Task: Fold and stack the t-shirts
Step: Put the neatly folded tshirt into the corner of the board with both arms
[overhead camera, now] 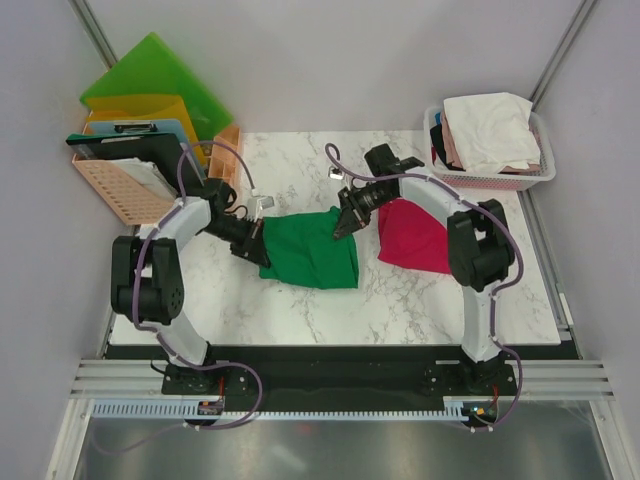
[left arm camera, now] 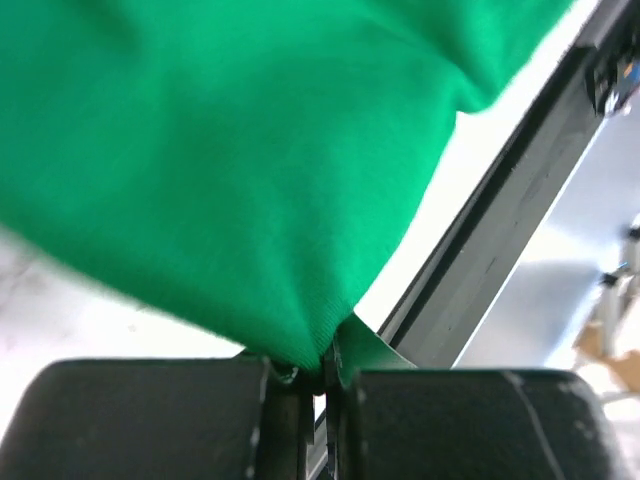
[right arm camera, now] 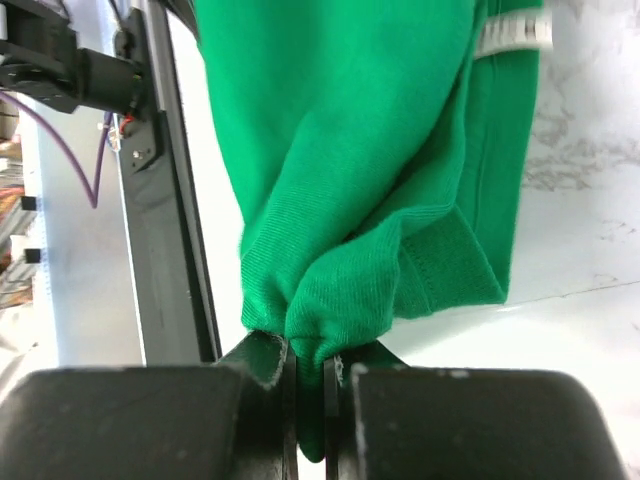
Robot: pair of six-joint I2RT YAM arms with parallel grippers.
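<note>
You have the green t-shirt (overhead camera: pixel 312 255), mid-way on the table (overhead camera: pixel 400 310), pinched at both ends: left gripper (overhead camera: pixel 256 243) on its left edge, right gripper (overhead camera: pixel 344 227) on its far right corner. Lift evenly, hold it taut, fold square

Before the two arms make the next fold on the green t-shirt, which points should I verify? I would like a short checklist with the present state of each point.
1. Left gripper shut on the green t-shirt: ok.
2. Right gripper shut on the same shirt: ok, cloth is bunched between the jaws.
3. Green t-shirt apart from the magenta-red t-shirt: ok, a strip of marble table shows between them.
4. Lower layer of the green shirt flat, without creases: cannot tell.
5. White basket of waiting shirts clear of both arms: ok.
</note>
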